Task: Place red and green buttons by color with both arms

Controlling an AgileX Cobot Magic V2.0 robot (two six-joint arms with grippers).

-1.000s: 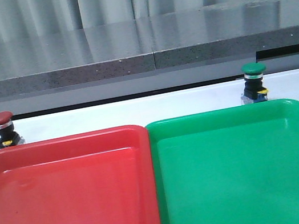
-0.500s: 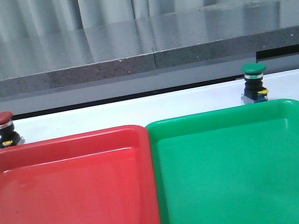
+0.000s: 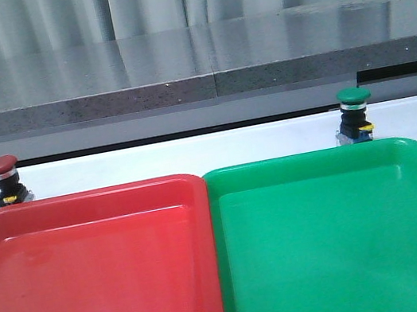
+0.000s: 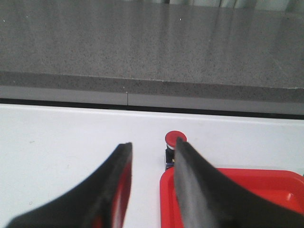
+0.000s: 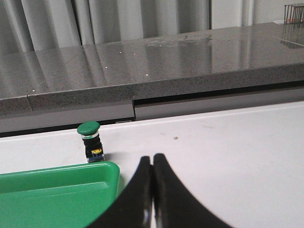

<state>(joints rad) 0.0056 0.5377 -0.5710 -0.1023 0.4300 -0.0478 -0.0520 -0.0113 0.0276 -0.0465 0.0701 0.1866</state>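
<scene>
The red button [image 3: 3, 179] stands upright on the white table just behind the red tray [image 3: 95, 289]. The green button [image 3: 355, 114] stands upright behind the green tray [image 3: 345, 245]. Neither arm shows in the front view. In the left wrist view my left gripper [image 4: 152, 145] is open and empty; the red button [image 4: 174, 142] is beyond it, partly hidden by one finger [image 4: 190, 175], beside the red tray's corner [image 4: 228, 199]. In the right wrist view my right gripper [image 5: 152, 160] is shut and empty; the green button [image 5: 90, 141] stands off to the side, behind the green tray's corner [image 5: 57, 190].
A grey stone ledge [image 3: 193, 66] runs along the back of the table, with a curtain behind it. The two trays sit side by side, touching, and fill the front of the table. White table [image 5: 237, 156] lies beyond the right gripper.
</scene>
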